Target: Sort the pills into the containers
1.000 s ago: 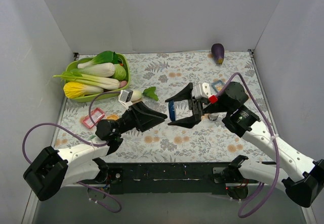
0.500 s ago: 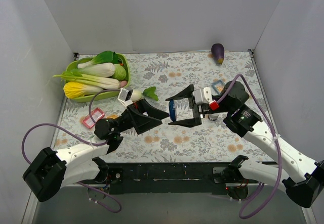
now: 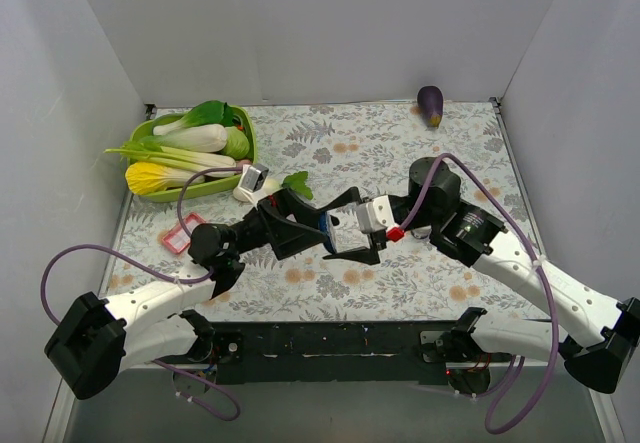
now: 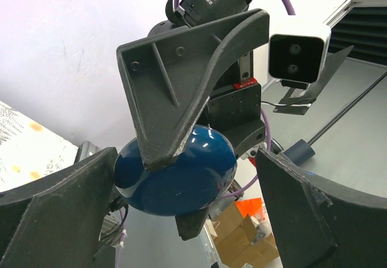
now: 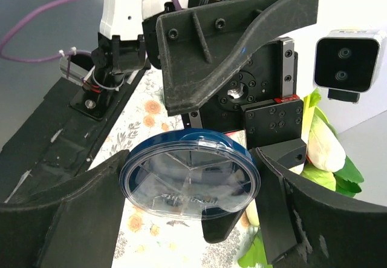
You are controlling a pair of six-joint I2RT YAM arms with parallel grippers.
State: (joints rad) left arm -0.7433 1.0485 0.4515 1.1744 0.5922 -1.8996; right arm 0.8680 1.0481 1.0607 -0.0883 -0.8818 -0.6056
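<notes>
A round blue pill case (image 3: 328, 227) with a clear divided lid (image 5: 190, 183) hangs above the middle of the table. My right gripper (image 3: 338, 233) is shut on it, its fingers (image 5: 72, 213) pressing the rim from both sides. My left gripper (image 3: 314, 231) faces it, open wide, with the case's blue underside (image 4: 181, 174) between its fingers (image 4: 308, 219); the right one still holds the case. A pink tray (image 3: 182, 234) lies at the left, beside the left arm. No pills show in any view.
A green basket (image 3: 243, 123) full of vegetables stands at the back left. A white radish with a green leaf (image 3: 296, 185) lies just behind the two grippers. A purple eggplant (image 3: 430, 105) rests at the back right by the wall.
The left gripper has opened wide. The right arm has carried the blue case leftward and down, so that it now sits between the left gripper's fingers.
</notes>
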